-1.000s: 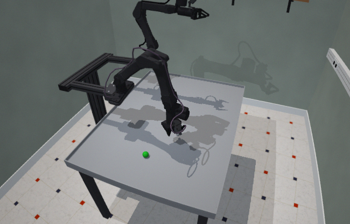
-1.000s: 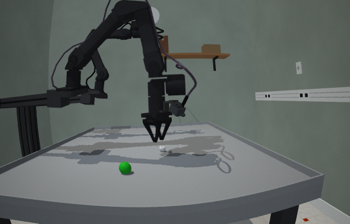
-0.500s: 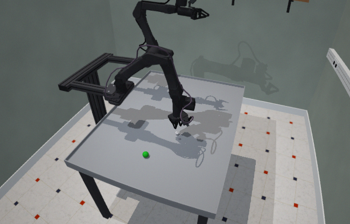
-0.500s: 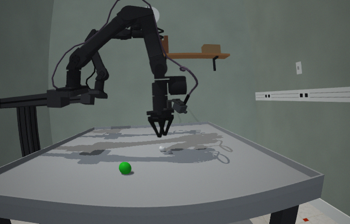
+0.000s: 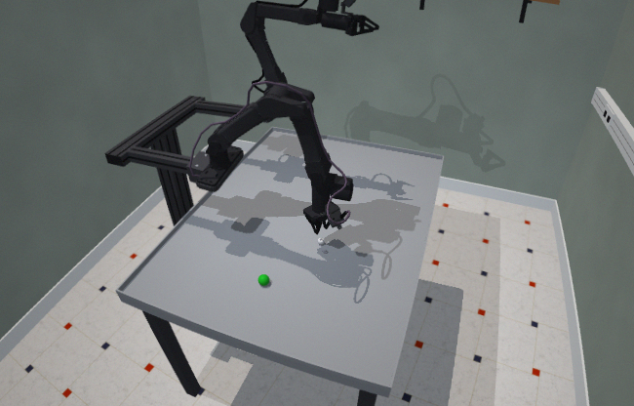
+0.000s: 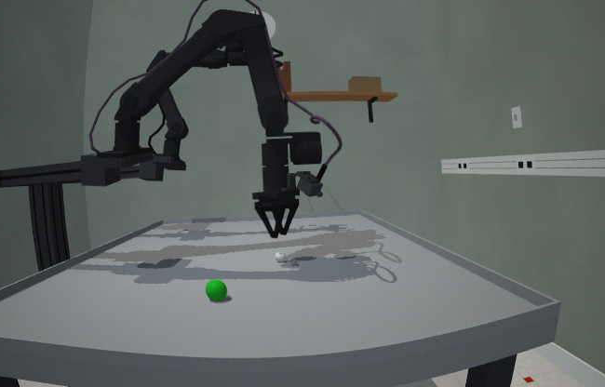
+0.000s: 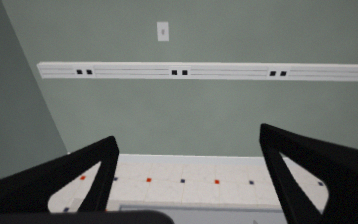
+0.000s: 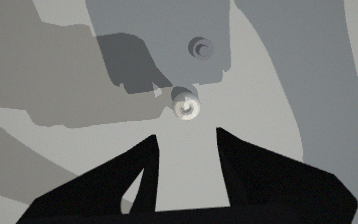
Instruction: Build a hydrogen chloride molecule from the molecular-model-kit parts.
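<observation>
Seen on the table point(image 5: 330, 322) point(image 6: 257, 331): a white ball point(image 5: 321, 241) point(image 6: 280, 256) point(image 8: 186, 106), hole facing up, small, glossy and pale. Just beside the white ball, apart from it, a grey peg point(image 5: 325, 250) point(image 6: 293, 262) point(image 8: 201, 49), long axis upright, collar round, top end showing, dull in shadow. Well apart from the white ball, toward the near table edge in the exterior view, a smooth green ball point(image 5: 263, 279) point(image 6: 216, 290); hole direction impossible to tell. Above the white ball, the right gripper point(image 5: 321, 229) point(image 6: 279, 234) point(image 8: 186, 139), pointing down, fingers partly apart, nothing between. Far above and beyond the white ball, the left gripper point(image 5: 376, 26) point(image 6: 279, 56) point(image 7: 185, 138), fingers wide apart, nothing between.
</observation>
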### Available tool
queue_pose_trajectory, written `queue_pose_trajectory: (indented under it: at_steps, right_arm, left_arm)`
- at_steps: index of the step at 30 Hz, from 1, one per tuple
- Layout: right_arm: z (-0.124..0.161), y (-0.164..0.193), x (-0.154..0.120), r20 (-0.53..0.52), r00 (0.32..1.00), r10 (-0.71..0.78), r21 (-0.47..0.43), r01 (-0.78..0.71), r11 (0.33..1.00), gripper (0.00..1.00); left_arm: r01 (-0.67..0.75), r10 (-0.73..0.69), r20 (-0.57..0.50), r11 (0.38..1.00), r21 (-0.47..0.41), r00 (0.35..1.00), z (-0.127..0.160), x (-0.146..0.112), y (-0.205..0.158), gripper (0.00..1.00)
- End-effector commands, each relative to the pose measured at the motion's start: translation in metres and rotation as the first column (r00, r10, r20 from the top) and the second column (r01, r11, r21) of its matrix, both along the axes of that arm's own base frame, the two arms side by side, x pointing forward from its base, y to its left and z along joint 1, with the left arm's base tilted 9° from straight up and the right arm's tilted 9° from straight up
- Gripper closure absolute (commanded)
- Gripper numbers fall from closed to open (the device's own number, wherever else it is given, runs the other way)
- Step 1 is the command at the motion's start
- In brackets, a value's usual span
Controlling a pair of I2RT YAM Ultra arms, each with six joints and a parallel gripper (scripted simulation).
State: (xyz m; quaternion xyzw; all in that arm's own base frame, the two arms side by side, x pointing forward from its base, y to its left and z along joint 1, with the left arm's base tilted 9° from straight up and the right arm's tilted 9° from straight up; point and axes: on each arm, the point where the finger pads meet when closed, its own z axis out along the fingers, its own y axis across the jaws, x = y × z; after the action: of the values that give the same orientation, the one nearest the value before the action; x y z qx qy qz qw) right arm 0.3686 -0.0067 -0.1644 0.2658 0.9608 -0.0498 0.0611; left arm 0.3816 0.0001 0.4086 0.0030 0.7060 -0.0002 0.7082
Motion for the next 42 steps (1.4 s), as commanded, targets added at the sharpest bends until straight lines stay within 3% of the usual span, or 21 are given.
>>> queue_pose_trajectory:
  at_steps: [1,7,42]
  right_arm:
    - [0.003,0.001,0.007,0.027,1.000,0.014,-0.001,-0.014,1.000,0.58]
    - [-0.008,0.003,0.022,0.053,0.998,0.019,0.003,-0.019,1.000,0.58]
    - [-0.049,-0.005,0.024,0.050,0.999,0.013,0.001,-0.013,1.000,0.58]
  left_arm:
    - [0.017,-0.017,0.009,1.000,0.009,1.000,0.006,-0.009,-0.003,0.00]
    - [0.017,-0.017,0.009,1.000,0.009,1.000,0.006,-0.009,-0.003,0.00]
    - [0.017,-0.017,0.009,1.000,0.009,1.000,0.006,-0.009,-0.003,0.00]
